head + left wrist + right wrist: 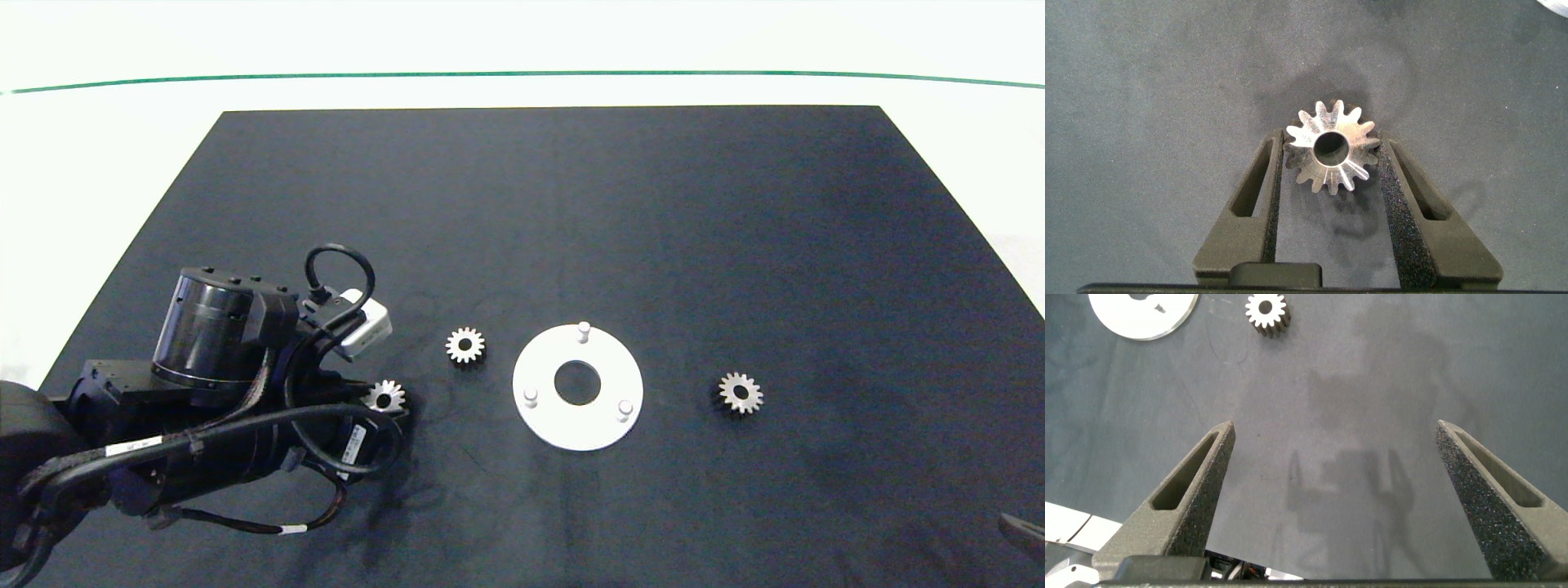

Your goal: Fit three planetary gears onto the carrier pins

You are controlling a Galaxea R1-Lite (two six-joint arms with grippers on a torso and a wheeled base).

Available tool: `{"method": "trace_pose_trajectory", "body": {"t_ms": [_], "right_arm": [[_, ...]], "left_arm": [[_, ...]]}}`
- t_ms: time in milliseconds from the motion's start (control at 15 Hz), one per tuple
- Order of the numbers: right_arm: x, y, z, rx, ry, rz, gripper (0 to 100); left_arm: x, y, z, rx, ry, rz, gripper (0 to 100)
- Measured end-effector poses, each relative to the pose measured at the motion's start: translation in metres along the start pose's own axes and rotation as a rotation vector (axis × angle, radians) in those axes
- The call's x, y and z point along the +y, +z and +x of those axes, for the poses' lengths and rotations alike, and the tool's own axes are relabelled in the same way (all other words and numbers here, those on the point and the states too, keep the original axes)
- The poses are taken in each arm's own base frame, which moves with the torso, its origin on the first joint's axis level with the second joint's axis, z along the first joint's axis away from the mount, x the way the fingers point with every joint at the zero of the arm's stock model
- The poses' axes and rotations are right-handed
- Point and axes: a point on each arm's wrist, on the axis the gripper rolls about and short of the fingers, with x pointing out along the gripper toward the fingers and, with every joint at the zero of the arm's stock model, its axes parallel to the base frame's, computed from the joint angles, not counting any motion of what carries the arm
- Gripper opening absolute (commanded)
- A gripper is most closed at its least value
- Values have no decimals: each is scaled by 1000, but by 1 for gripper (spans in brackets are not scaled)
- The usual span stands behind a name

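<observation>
Dark tabletop mat (571, 204); left hand (1331, 167) pinching small silver metal toothed gear (1332, 145) near white round disc with three bare pegs (539, 425); gear looks hard, slippery, best squeezed across teeth; right hand (1335, 461) spread wide, holding nothing.

A dark, near-black mat (571, 212) covers most of the frame in the head view, narrower at its far edge in the upper part of the picture and widening toward the bottom. Its surface looks matte, with faint scuffs and smudges around the lower middle. The white desk (98, 163) shows around it as a band across the top and as wedges at the upper left and upper right. A thin green line (522, 73) runs across the desk near the top of the frame, bowed slightly, from the left edge to the right edge.
</observation>
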Motion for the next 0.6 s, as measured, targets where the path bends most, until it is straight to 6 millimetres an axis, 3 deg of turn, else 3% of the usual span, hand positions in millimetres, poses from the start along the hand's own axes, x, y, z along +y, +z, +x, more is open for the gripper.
{"method": "trace_pose_trajectory", "body": {"t_ms": [333, 600], "right_arm": [[0, 0, 0, -1, 1, -2, 100], [0, 0, -1, -3, 2, -2, 100]], "left_arm": [[1, 5, -1, -19, 2, 1, 1], [-9, 12, -4, -46, -23, 23, 0]]}}
